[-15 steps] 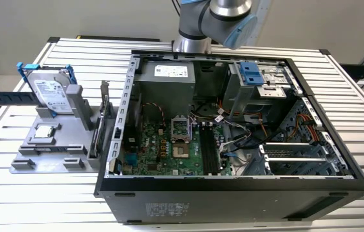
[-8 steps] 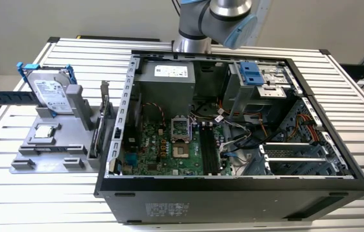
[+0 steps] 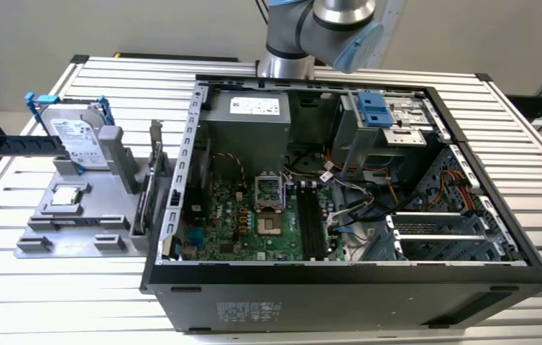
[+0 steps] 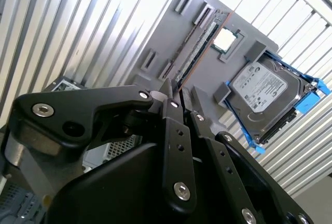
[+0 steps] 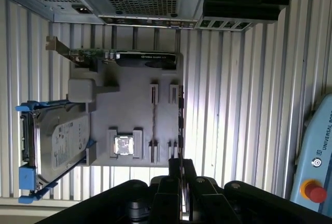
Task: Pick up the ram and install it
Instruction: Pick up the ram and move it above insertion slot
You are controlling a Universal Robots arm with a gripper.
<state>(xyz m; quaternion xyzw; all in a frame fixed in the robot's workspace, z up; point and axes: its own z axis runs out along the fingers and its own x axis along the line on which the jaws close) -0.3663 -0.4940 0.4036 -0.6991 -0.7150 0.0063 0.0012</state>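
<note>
Gripper [image 4: 181, 93] is pinched together on the ram. The ram [image 4: 199, 45] is held on edge above the grey tray [image 4: 165, 32]. Its length runs straight out ahead of the gripper.

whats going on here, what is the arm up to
A robot arm is working at an open computer case on a slatted table. Its gripper hangs over the gray holder tray beside the case, holding the ram. The ram is on edge above the tray, already picked up.
</note>
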